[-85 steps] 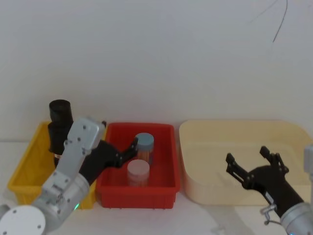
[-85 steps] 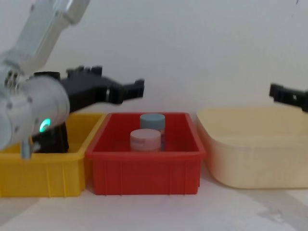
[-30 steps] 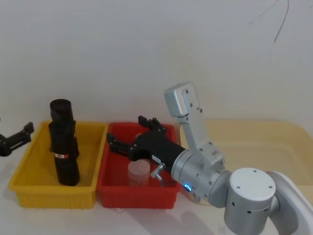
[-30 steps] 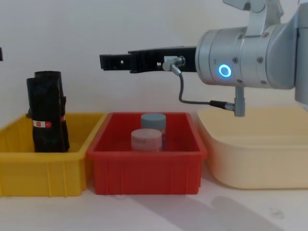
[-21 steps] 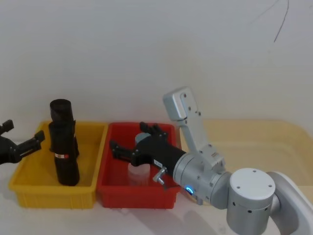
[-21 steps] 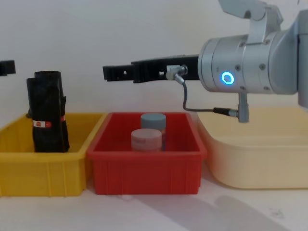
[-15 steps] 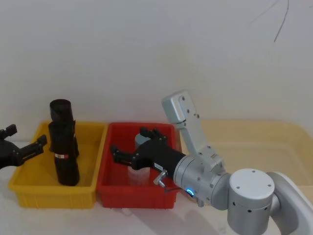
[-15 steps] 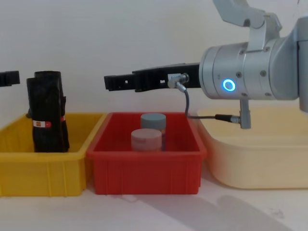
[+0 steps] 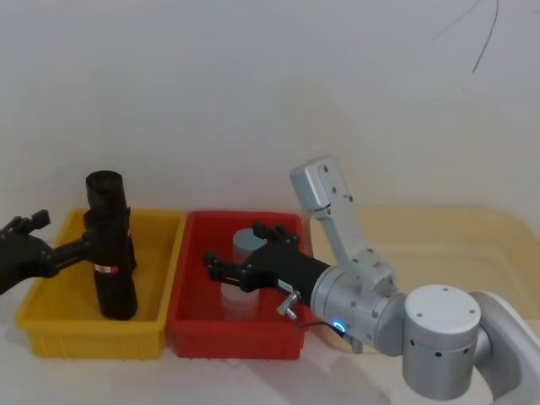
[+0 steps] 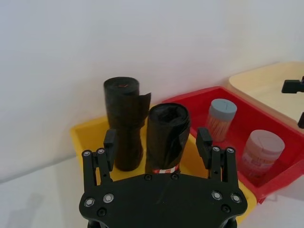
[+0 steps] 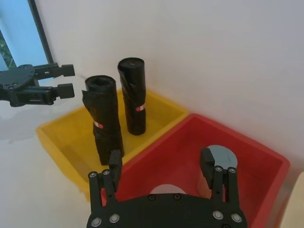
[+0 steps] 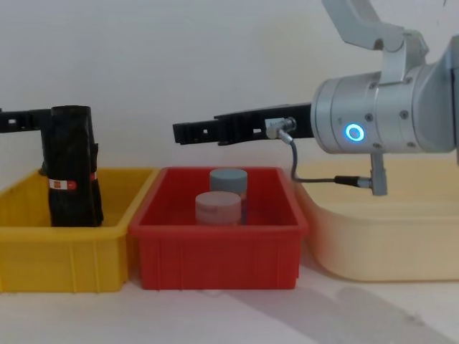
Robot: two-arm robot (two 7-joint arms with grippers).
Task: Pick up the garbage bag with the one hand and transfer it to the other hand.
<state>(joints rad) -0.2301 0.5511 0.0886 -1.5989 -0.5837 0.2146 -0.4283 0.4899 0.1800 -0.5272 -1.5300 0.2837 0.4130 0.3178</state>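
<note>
Left gripper, spread wide, is at the reach for the garbage bag and must slide in and squeeze, while the right gripper hangs open over the red bin.

Black garbage bag, yellow bin, red bin, cream tub.
At left of the frame, the garbage bag is plain black with a small red-and-white label. At centre, the tall jar has a grey-blue lid and the short jar a pale pink one. At right, the arm is silver-grey with a glowing blue ring. The wall is plain white.
</note>
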